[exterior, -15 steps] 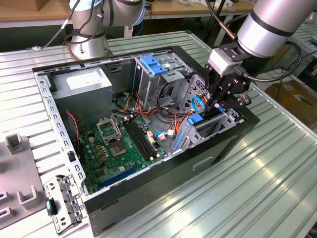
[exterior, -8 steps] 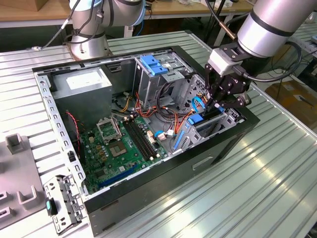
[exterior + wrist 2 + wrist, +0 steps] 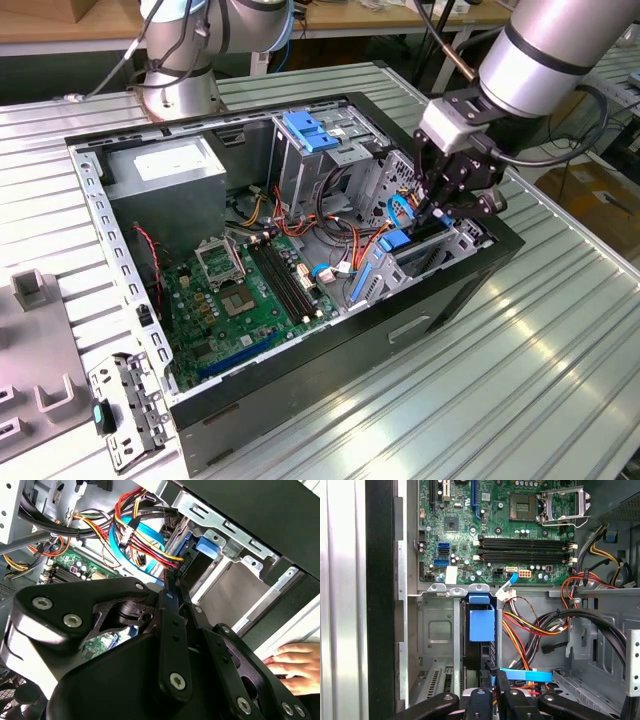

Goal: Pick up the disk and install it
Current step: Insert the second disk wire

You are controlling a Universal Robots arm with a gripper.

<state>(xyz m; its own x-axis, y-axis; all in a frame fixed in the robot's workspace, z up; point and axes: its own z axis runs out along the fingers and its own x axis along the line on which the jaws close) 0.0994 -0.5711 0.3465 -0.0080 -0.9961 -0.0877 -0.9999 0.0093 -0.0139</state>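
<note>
The disk [image 3: 398,243], a dark body in a bright blue carrier, stands on edge in the drive bay at the exterior view's right side of the open computer case [image 3: 470,290]. Its blue tab [image 3: 481,624] faces the first wrist view, and it lies among metal bay rails in the second wrist view [image 3: 207,547]. My gripper [image 3: 432,212] reaches down into the case just behind the disk. The black fingers lie together, shut, with the tips [image 3: 172,580] at the disk's near end [image 3: 494,676]. I cannot tell whether they touch it.
The green motherboard [image 3: 240,290] fills the case floor, with a grey power supply [image 3: 165,175] behind it. A ribbed blue clip tops a tall metal cage [image 3: 308,130]. Bundled cables [image 3: 540,630] and a flat blue cable [image 3: 525,675] crowd the gripper. A person's hand [image 3: 295,665] rests outside the case.
</note>
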